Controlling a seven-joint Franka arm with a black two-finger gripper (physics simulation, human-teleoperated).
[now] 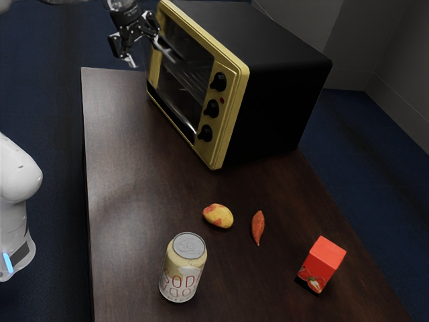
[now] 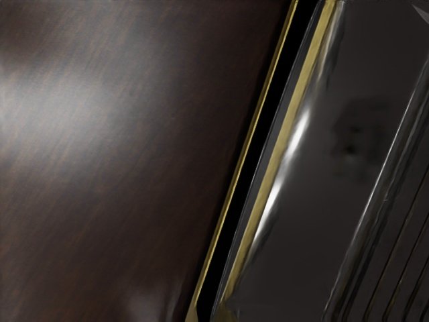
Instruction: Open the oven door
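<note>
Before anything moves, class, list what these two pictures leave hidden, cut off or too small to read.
- Black-and-yellow toaster oven, back: turned away, exterior view.
- Its depths: obscured by dark, reflective door glass, both views.
- White robot arm, middle: cut off by the exterior view's edges.
- Cream metal soda can, small print: too small, exterior view.

Oven door (image 1: 175, 87): dark glass w/ a grey bar handle, approx. upright, partly open. It's on the yellow front of the black-sided oven (image 1: 275, 100).
</note>
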